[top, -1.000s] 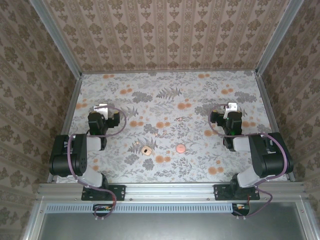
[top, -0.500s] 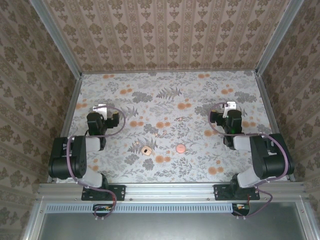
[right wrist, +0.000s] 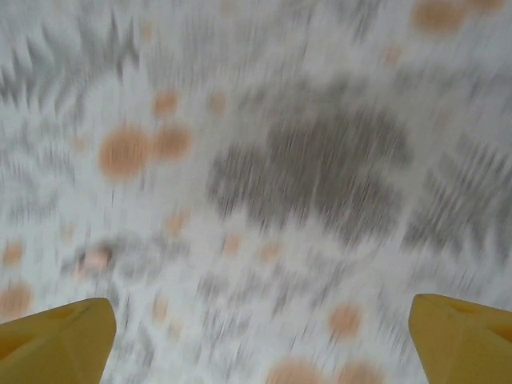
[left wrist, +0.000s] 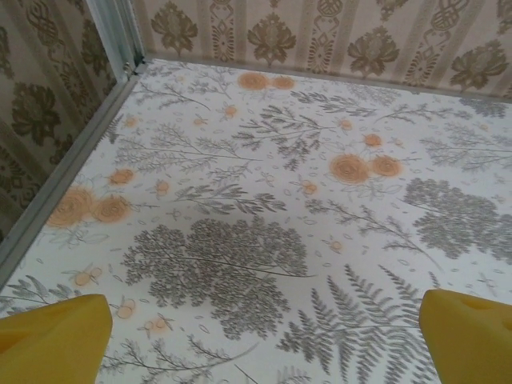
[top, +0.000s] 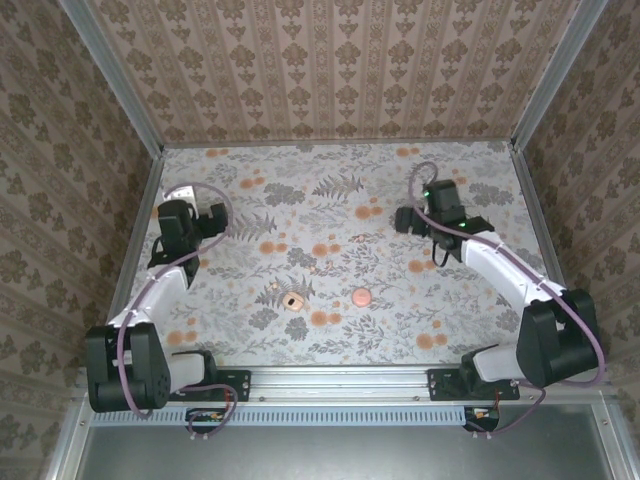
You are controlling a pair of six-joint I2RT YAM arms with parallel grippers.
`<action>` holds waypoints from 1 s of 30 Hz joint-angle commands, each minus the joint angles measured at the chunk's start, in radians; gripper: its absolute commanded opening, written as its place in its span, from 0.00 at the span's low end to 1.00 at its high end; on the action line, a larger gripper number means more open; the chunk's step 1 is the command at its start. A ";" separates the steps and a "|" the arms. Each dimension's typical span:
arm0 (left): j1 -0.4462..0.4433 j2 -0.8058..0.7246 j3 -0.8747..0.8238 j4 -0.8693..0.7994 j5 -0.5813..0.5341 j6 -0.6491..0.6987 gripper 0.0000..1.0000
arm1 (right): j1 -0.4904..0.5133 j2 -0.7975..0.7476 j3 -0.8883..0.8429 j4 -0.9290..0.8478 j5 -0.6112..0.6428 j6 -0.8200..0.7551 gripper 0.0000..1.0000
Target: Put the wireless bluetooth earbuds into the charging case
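Top external view: charging case (top: 359,296), pink puck, on the floral table (top: 460,310), near front centre, well apart from both arms.
Left gripper (left wrist: 264,312): fingers spread, empty.
Right gripper (right wrist: 262,310): likewise.
Risk: orange blotches resemble the case, so a mistaken target is likely.

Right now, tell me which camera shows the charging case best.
Top external: the charging case lies whole and unhidden, a small pink disc near the middle of the table. The left wrist view faces the table's far-left corner; the right wrist view is too blurred to tell it from the orange print.
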 commanded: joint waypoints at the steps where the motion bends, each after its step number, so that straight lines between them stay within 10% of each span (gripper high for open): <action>1: -0.038 -0.021 0.064 -0.247 0.054 -0.079 0.99 | 0.116 -0.019 -0.008 -0.304 0.053 0.245 0.93; 12: -0.270 -0.019 0.161 -0.487 0.089 -0.055 0.95 | 0.432 0.127 0.041 -0.382 0.011 0.497 0.89; 30: -0.374 0.075 0.182 -0.482 0.213 -0.102 0.92 | 0.473 0.371 0.155 -0.322 -0.086 0.552 0.75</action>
